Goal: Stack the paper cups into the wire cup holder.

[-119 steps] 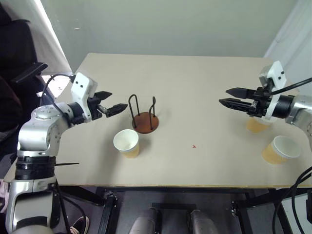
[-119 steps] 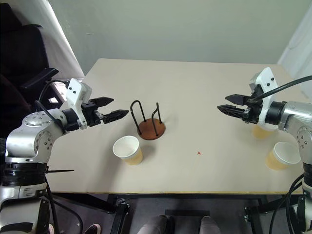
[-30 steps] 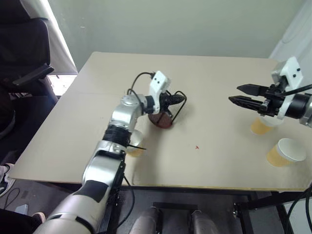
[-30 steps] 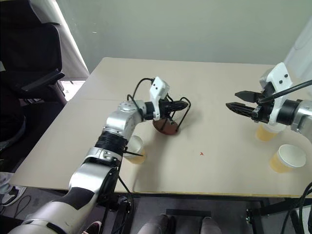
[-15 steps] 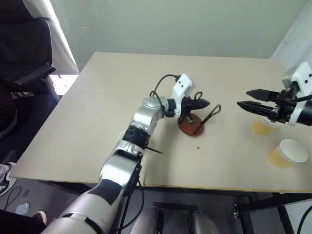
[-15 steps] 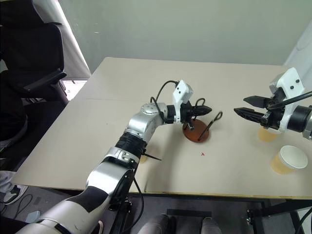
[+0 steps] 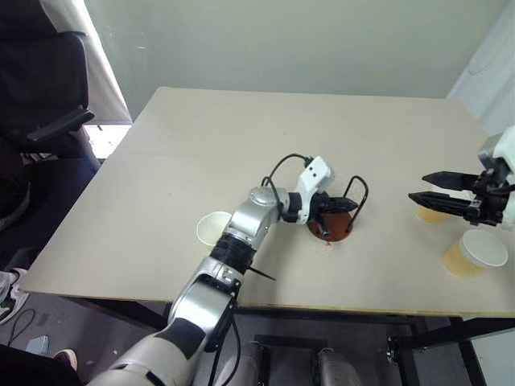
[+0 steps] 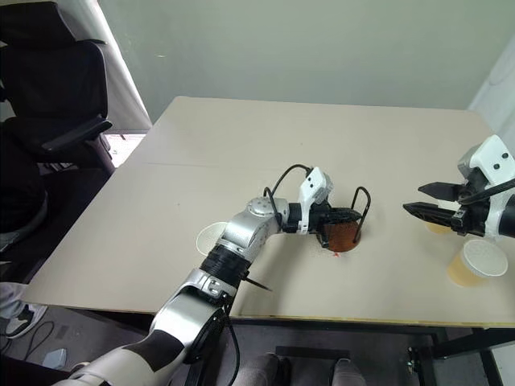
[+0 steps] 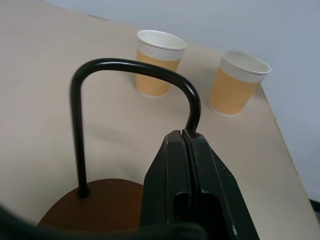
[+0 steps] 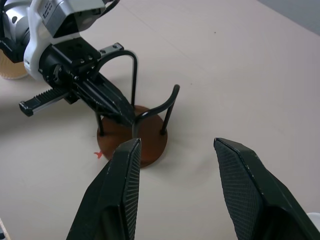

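Observation:
The wire cup holder (image 7: pixel 331 227), a reddish-brown disc with black wire loops, stands upright right of the table's middle. My left gripper (image 7: pixel 348 207) reaches across from the left and is shut on one of its loops; in the left wrist view the wire (image 9: pixel 135 67) runs into the closed fingertips (image 9: pixel 186 137). One paper cup (image 7: pixel 213 227) stands beside my left forearm. Two more paper cups (image 7: pixel 433 212) (image 7: pixel 475 252) stand at the table's right edge. My right gripper (image 7: pixel 417 186) hovers open just left of those two, pointing at the holder (image 10: pixel 132 140), with nothing between its fingers.
The beige table (image 7: pixel 241 129) has bare room behind and to the left of the holder. A small red mark (image 8: pixel 334 253) lies just in front of the base. A black office chair (image 7: pixel 40 88) stands off the table's left side.
My left gripper has dragged the holder to the right and toward the front edge; it still stands upright. The right gripper has drawn back to the right.

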`<control>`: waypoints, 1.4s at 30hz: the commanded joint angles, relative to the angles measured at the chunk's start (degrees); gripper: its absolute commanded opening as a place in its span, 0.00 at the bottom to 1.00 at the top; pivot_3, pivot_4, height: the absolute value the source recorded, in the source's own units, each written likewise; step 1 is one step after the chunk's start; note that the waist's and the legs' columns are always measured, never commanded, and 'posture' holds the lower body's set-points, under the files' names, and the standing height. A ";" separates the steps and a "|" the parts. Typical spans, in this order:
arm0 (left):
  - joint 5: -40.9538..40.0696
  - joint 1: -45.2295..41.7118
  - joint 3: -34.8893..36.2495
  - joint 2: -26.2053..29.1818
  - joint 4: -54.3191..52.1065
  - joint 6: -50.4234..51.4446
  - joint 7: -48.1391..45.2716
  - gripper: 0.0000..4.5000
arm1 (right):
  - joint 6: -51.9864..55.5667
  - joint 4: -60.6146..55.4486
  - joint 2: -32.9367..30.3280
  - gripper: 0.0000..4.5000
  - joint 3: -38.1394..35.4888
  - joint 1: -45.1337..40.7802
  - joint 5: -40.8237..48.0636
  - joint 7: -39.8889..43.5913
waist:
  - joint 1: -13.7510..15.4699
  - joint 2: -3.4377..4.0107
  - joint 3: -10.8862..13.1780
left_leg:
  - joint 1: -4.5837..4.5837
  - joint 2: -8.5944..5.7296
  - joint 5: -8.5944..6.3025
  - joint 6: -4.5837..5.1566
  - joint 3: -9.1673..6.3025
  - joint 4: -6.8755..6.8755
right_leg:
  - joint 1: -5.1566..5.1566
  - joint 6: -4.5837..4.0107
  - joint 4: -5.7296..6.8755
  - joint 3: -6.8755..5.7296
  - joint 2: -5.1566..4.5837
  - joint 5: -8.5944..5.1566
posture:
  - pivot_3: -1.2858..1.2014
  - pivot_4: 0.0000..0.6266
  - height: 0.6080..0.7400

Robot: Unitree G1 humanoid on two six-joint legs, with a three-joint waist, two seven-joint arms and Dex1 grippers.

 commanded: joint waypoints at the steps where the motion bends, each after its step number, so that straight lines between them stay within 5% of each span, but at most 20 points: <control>1: -0.47 0.32 -0.59 0.37 -3.47 0.78 -0.76 0.01 | -1.01 -1.10 -1.23 0.51 -2.43 -0.22 0.23 0.45 | 0.00 0.00 0.00 | 0.01 0.00 0.01 0.01 0.01 0.01 | 0.02 0.01 0.00 0.00 0.00 -0.01 | 0.52 0.24 1.00; 4: -0.06 0.77 -1.80 1.91 -4.75 1.11 -2.31 0.01 | -1.14 -1.02 -1.37 0.51 -2.17 -0.27 0.21 0.51 | 0.00 0.00 0.00 | 0.01 -0.01 0.02 0.04 0.03 0.02 | 0.03 0.04 0.00 0.00 -0.02 -0.02 | 0.52 0.24 1.00; 7: 0.17 1.03 -2.91 3.54 -6.02 1.25 -3.63 0.14 | -1.27 -0.87 -1.38 0.51 -1.66 -0.57 0.21 0.43 | 0.00 0.00 0.00 | 0.01 -0.02 0.02 0.04 0.03 0.02 | 0.03 0.06 0.00 0.00 -0.04 -0.03 | 0.52 0.24 1.00; 16: 1.46 -0.25 -2.64 6.79 -4.28 -0.59 -3.22 0.86 | -2.48 0.47 -1.07 0.51 0.41 -1.96 -0.28 0.35 | 0.02 0.00 0.00 | 0.00 -0.07 -0.02 0.11 0.04 0.04 | 0.06 0.14 0.00 -0.01 -0.11 -0.09 | 0.52 0.24 1.00; 42: 6.90 -8.25 -9.43 15.46 -5.18 -2.07 -14.71 0.86 | -4.16 1.91 -2.30 0.51 1.49 -2.11 -1.22 1.65 | 0.01 0.00 0.00 | -0.02 -0.11 -0.14 0.16 0.05 0.03 | 0.06 0.19 -0.02 -0.02 -0.18 -0.17 | 0.52 0.24 1.00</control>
